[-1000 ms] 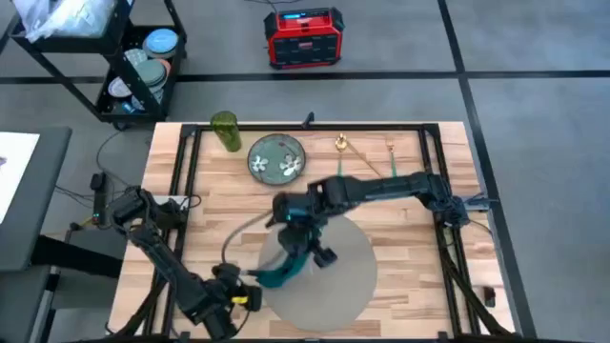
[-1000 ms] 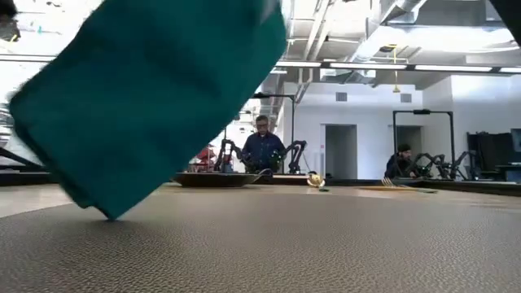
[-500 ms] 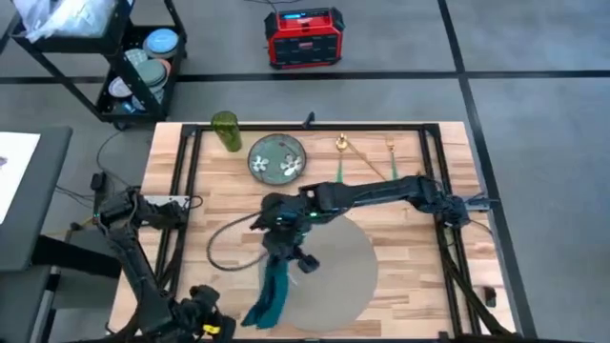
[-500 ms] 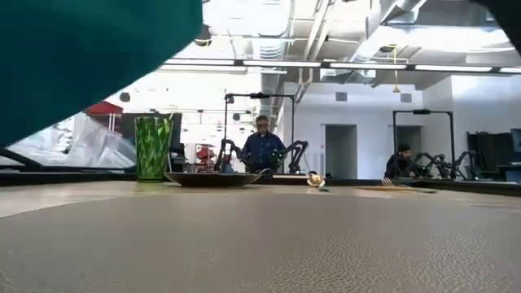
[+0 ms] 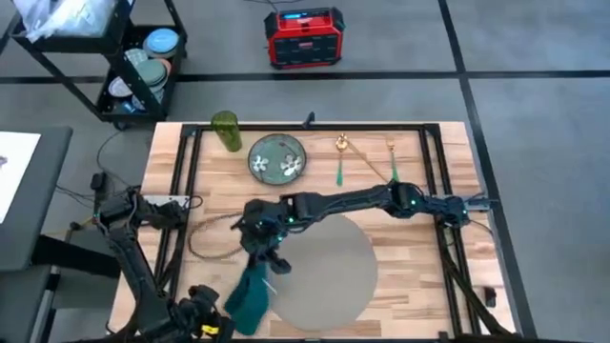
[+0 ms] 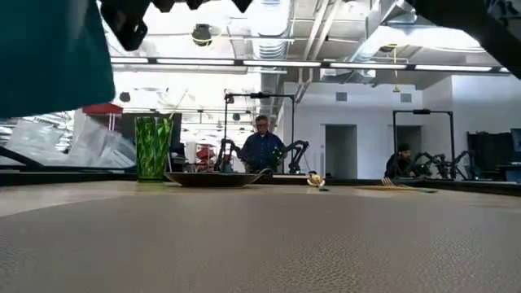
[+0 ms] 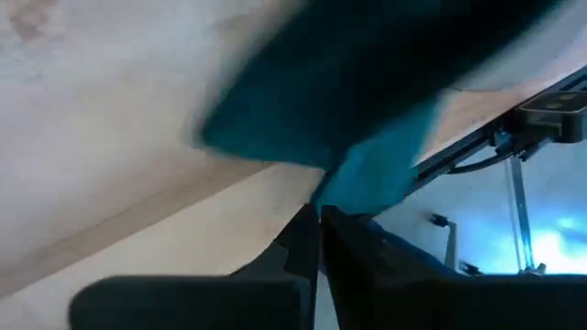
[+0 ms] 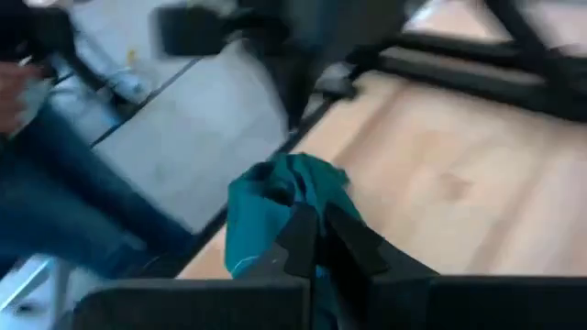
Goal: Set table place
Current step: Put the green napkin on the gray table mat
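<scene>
Along the table's far edge: green glass (image 5: pixel 225 131) near the left corner, green floral plate (image 5: pixel 276 156) just beside it, then gold spoon (image 5: pixel 340 152) and gold fork (image 5: pixel 391 157), green-handled, toward the right. Teal cloth (image 5: pixel 250 293) hanging above the near-left part of the table. Off the table: black cart (image 5: pixel 114 57) stacked with dishes beyond the far-left corner, red box (image 5: pixel 303 36) on the floor, and two people (image 6: pixel 262 146) far across the room.

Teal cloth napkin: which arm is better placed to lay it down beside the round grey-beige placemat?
Right. The right gripper holds the teal cloth napkin at the round grey-beige placemat's edge; the left gripper waits nearby.
</scene>
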{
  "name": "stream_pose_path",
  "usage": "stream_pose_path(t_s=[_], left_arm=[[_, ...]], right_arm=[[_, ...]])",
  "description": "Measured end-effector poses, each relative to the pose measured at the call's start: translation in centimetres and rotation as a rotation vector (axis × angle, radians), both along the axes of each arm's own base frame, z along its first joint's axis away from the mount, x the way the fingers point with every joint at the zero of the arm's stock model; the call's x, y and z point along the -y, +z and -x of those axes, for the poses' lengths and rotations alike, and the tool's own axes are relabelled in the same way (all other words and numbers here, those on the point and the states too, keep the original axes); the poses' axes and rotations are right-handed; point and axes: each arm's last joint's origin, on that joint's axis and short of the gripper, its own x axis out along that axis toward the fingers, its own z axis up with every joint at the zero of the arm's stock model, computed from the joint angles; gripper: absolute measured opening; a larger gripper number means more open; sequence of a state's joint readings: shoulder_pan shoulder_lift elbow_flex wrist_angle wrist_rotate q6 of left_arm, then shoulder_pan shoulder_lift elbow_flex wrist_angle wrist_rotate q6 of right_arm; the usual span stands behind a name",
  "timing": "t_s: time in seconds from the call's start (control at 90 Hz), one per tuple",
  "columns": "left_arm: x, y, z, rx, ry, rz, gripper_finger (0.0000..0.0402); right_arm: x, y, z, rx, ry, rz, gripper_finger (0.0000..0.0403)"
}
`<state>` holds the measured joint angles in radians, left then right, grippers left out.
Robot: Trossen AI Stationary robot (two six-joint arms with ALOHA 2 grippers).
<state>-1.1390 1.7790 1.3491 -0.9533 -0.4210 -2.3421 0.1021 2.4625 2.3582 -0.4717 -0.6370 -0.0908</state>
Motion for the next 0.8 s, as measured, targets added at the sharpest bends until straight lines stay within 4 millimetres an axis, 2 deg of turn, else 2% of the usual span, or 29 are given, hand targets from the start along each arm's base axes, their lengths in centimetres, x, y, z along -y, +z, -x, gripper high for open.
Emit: stream_pose_path(t_s=[0.067,0.222,0.267,0.422,0.489,0.8], left_arm=[[-0.1,0.0,0.0,-0.003,0.002,-0.014,0.0000],[-0.6,-0.1,-0.2,-0.015,0.013,-0.046,0.0000],[-0.7,-0.1,-0.3,-0.019,0.017,-0.055,0.0000],[-0.9,-0.1,-0.4,-0.022,0.021,-0.063,0.0000],[-0.9,-0.1,-0.4,-0.024,0.021,-0.068,0.0000],[-1.3,-0.1,-0.7,-0.032,0.033,-0.086,0.0000]], right_arm=[[1.5,-0.4,-0.3,-0.033,-0.041,-0.024,0.0000],[3.9,-4.7,-1.1,-0.176,-0.096,-0.039,0.0000],[4.1,-5.2,-1.1,-0.188,-0.099,-0.038,0.0000],[3.8,-4.6,-1.0,-0.164,-0.098,-0.007,0.0000],[4.1,-4.5,-1.2,-0.142,-0.155,0.031,0.0000],[8.4,-5.3,-1.1,-0.225,-0.320,0.034,0.0003]])
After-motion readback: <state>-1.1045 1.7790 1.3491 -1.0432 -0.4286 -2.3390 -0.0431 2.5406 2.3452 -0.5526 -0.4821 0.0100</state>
